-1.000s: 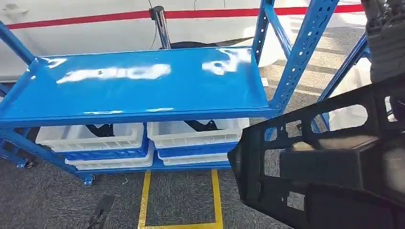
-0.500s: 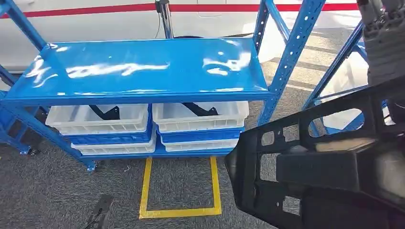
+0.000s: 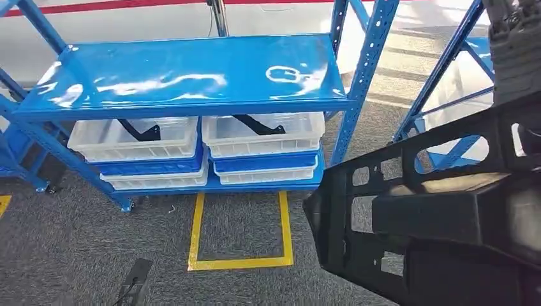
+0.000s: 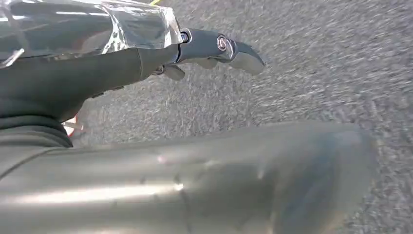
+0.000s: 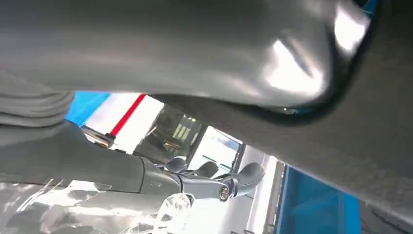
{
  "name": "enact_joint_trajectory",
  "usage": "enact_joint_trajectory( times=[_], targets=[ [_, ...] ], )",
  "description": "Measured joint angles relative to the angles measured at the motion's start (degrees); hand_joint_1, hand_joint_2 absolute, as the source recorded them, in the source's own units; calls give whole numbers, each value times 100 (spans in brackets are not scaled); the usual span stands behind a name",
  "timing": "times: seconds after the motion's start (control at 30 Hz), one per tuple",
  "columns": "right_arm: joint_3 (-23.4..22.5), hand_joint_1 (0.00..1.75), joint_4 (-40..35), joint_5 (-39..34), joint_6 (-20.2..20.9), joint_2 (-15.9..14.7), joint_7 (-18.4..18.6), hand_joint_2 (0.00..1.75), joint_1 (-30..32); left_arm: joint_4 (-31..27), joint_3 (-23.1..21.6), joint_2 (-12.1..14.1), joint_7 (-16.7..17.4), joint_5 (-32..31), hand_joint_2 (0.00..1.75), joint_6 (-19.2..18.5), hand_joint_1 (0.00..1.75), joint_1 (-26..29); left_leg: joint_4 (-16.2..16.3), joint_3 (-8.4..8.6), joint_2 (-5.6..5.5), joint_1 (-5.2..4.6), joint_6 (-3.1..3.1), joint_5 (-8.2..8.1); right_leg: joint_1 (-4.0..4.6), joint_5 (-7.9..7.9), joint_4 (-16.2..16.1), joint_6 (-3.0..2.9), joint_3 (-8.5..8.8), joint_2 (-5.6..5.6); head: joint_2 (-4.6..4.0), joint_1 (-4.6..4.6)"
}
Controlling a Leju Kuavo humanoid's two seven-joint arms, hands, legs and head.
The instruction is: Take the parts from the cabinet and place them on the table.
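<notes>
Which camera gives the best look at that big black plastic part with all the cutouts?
The head view: the big black plastic part with cutouts shows its openings and outline against the grey carpet. The right wrist view catches just a dark curved surface beside the right hand. The left wrist view faces carpet.

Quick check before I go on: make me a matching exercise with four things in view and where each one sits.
Things:
1. black part
2. white bins
3. yellow tape
4. top shelf

Places or states:
A. marks a rectangle on the floor
B. bare and glossy blue
C. under the top shelf, with dark pieces inside
D. close to the camera, lower right

Pairs: 1-D, 2-C, 3-A, 4-B
</notes>
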Motion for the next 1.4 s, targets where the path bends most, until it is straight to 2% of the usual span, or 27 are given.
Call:
enact_joint_trajectory(
  times=[0.03, 0.07, 0.13, 0.17, 0.23, 0.3, 0.37, 0.4, 0.47, 0.5, 0.53, 0.67, 0.7, 0.73, 0.83, 0.87, 0.9, 0.97, 1.0, 1.03, 1.07, 1.17, 1.2, 1.23, 1.27, 1.33, 1.4],
  targets=[
    [-4, 0, 0, 2, -2, -2, -7, 0, 4, 0, -2, 0, -7, 0, 0, 0, 0, -12, -509, 304, -22, -31, 17, -191, 22, 38, 0, 41, -59, -6, 0, 0],
    [-15, 0, 0, 9, -2, -7, -9, 0, 8, 0, 2, 2, -17, 2, 0, 13, 0, -15, -703, 357, -51, -58, 106, -262, 18, 91, -15, 74, -72, -9, 0, 13],
    [-13, 0, -2, 101, -26, -7, 9, 0, 41, 0, 11, 4, -72, 22, 0, 57, 0, 28, -647, 272, -53, -86, 158, -201, 17, 210, -82, 146, -77, -8, 0, 11],
    [-13, 0, -24, 182, -59, -7, 53, 0, 88, 0, 37, 11, -114, 61, 0, 74, 0, 62, -683, 256, -48, -66, 235, -144, 15, 241, -90, 181, -83, -1, 0, 11],
    [-15, 0, -99, 319, -131, -31, 149, 0, 173, 0, 98, 24, -120, 90, 0, 68, 0, 98, -685, 205, -21, -59, 352, -57, -4, -164, 282, 190, -229, 6, 0, 28],
    [-24, 0, -230, 424, -208, -59, 254, 0, 247, 0, 122, 50, -96, 103, 0, 26, 0, 122, -682, 132, -11, -93, 418, 10, 9, -756, 1343, 203, -593, 11, 0, 31],
    [-77, 0, -361, 435, -241, -112, 341, 0, 361, 0, 153, 74, -79, 120, 0, -9, 0, 154, -677, 77, 33, -137, 442, 61, 24, -970, 1950, 200, -723, 10, 0, 31],
    [-118, 0, -429, 433, -256, -149, 381, 0, 409, 0, 171, 77, -74, 120, 0, -15, 0, 164, -674, 54, 42, -159, 450, 76, 35, -901, 1813, 177, -579, 9, 0, 31],
    [-182, 0, -558, 417, -278, -217, 433, 0, 451, 0, 216, 76, -72, 118, 0, -33, 0, 165, -656, 29, 84, -186, 445, 95, 77, -573, 884, 96, 61, -8, 0, 31],
    [-223, 0, -625, 407, -284, -249, 448, 0, 451, 0, 232, 76, -72, 118, 0, -39, 0, 162, -639, 27, 111, -195, 444, 95, 119, -421, 334, 36, 423, -116, 0, 31],
    [-265, 0, -693, 387, -289, -282, 463, 0, 464, 0, 238, 76, -72, 118, 0, -39, 0, 164, -631, 19, 160, -203, 438, 94, 202, -518, 32, -42, 574, -437, 0, 31],
    [-453, 0, -938, 295, -302, -422, 525, 0, 751, 0, 249, 83, -103, 103, 0, -33, 0, 185, -602, -3, 347, -228, 385, 114, 239, -403, -8, -110, 518, -242, 0, 31],
    [-496, 0, -981, 286, -302, -448, 529, 0, 774, 0, 249, 94, -109, 103, 0, -22, 0, 183, -544, -47, 340, -240, 345, 34, 159, -348, -56, -150, 514, -212, 0, 33],
    [-516, 0, -1014, 282, -302, -452, 529, 0, 774, 0, 249, 94, -118, 101, 0, -22, 0, 183, -396, -89, 191, -221, 286, -106, 155, -325, -54, -158, 489, -149, 0, 20],
    [-595, 0, -1121, 245, -302, -498, 527, 0, 942, 0, 271, 129, -160, 90, 0, -2, 0, 184, 1004, -648, 75, -133, 185, -853, 123, -253, -49, -184, 397, 14, 0, 15],
    [-616, 0, -1147, 238, -304, -520, 525, 0, 1000, 0, 271, 129, -184, 81, 0, -2, 0, 192, 1358, -786, 72, -107, 164, -942, 112, -223, -47, -172, 360, 85, 0, 13],
    [-645, 0, -1161, 236, -304, -531, 525, 0, 1035, 0, 271, 129, -195, 76, 0, -2, 0, 195, 1363, -777, 70, -88, 153, -888, 101, -198, -45, -154, 332, 152, 0, 13],
    [-739, 0, -1213, 197, -302, -568, 509, 0, 1085, 0, 273, 133, -199, 53, 0, 4, 0, 192, 632, -375, 46, -52, 142, -501, 78, -159, -42, -104, 298, 289, 0, 13],
    [-780, 0, -1244, 184, -302, -594, 501, 0, 1122, 0, 273, 136, -199, 42, 0, 11, 0, 187, 55, -71, -52, -33, 137, -247, 69, -141, -40, -79, 295, 354, 0, 13],
    [-831, 0, -1272, 173, -302, -621, 494, 0, 1156, 0, 273, 136, -199, 35, 0, 13, 0, 182, -456, 185, -393, 7, 144, -100, 63, -124, -41, -51, 276, 397, 0, 11],
    [-879, 0, -1296, 166, -302, -647, 485, 0, 1181, 0, 273, 135, -197, 28, 0, 15, 0, 185, -626, 230, -502, 8, 146, -130, 99, -102, -7, -16, 220, 466, 0, 17],
    [-1014, 0, -1340, 136, -302, -732, 485, 0, 1276, 0, 273, 131, -177, 22, 0, 17, 0, 200, -560, 163, -361, -52, 191, -113, 54, 3, -48, 121, 146, 633, 0, 18],
    [-1060, 0, -1349, 133, -302, -778, 485, 0, 1306, 0, 275, 122, -173, 22, 0, 17, 0, 192, -615, 152, -282, 6, 269, -56, 47, 13, -38, 156, 128, 679, 0, 17],
    [-1108, 0, -1353, 129, -302, -796, 474, 0, 1345, 0, 275, 125, -155, 24, 0, 11, 0, 161, -621, 152, -218, 3, 312, -22, 43, -74, 44, 160, 79, 396, 0, 20],
    [-1169, 0, -1364, 127, -302, -835, 481, 0, 1346, 0, 278, 125, -133, 22, 0, 13, 0, 158, -621, 129, -163, -7, 343, -7, 66, -357, 375, 171, -50, 203, 0, 50],
    [-1246, 0, -1368, 125, -302, -848, 474, 0, 1427, 0, 286, 129, -83, 24, 0, 9, 0, 182, -618, 89, -10, -25, 370, 13, 48, -896, 1369, 205, -436, 98, 0, 57],
    [-1350, 0, -1377, 120, -302, -887, 479, 0, 1511, 0, 286, 129, -77, 28, 0, 9, 0, 204, -609, 60, 131, -42, 375, 24, 46, -1046, 1889, 230, -578, 83, 0, 59]
  ],
)
